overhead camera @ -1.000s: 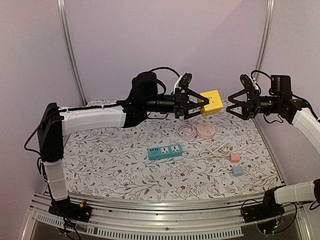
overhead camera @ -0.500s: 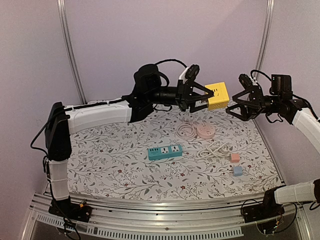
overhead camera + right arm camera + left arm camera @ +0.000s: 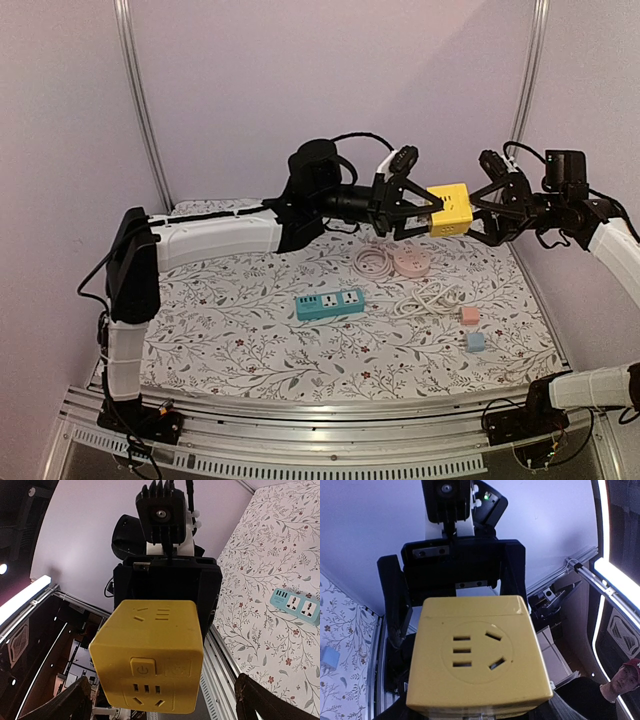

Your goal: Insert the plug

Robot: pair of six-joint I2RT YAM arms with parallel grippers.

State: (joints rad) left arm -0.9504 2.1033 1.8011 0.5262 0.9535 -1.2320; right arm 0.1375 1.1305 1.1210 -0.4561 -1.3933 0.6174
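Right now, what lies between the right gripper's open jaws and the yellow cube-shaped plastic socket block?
Nothing but air: the right wrist view shows the yellow cube-shaped plastic socket block straight ahead of the right gripper, unobstructed.

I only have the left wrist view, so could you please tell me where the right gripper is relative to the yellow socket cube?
Observer: The right gripper is open, just right of the yellow socket cube in the top view.
Operator: What is on the cube's far side?
Observer: A power button, facing the right wrist camera.
Operator: Anything else nearby?
Observer: A teal power strip lies flat on the table.
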